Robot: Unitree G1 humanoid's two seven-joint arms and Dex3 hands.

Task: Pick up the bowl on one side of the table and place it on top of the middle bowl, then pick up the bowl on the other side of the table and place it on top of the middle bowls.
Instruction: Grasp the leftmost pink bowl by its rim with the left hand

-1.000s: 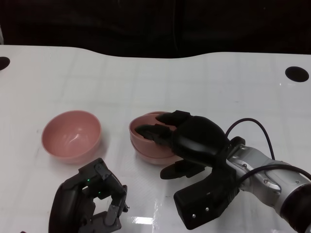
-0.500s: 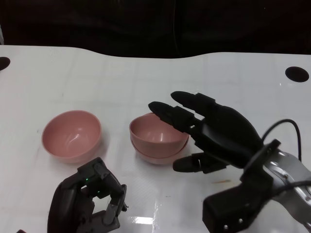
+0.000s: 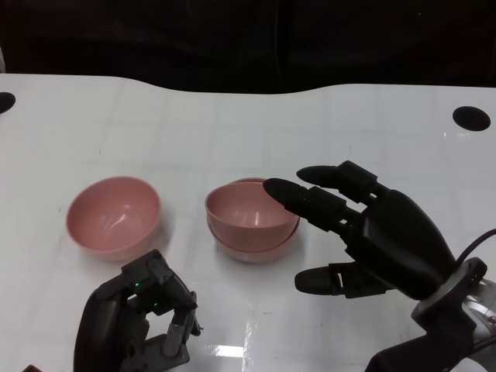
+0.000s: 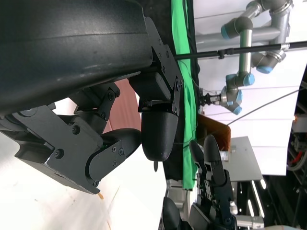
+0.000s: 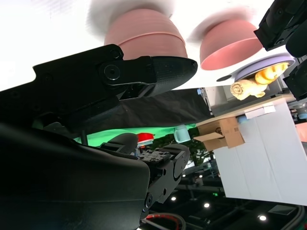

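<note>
**Two bowls stacked, one apart**

The white table (image 3: 232, 116) runs back to a dark background, with one dark round hole (image 3: 472, 118) near its far right edge and another (image 3: 5, 101) at the far left edge. I count three pink bowls in all. Two of them are nested at the middle: the upper bowl (image 3: 248, 211) sits inside the middle bowl (image 3: 252, 249), whose rim shows as a thin band beneath it. The third, the left bowl (image 3: 114, 215), stands alone, upright, well apart from the stack on its left side.

My right hand (image 3: 380, 232) hangs just beside the stack on its right, fingers spread and stretched out, holding nothing; one fingertip reaches over the far right rim of the upper bowl, and I cannot tell whether it touches it. My left hand (image 3: 139, 318) sits low at the near edge, in front of the left bowl and clear of it, fingers curled inward with nothing in them.
</note>
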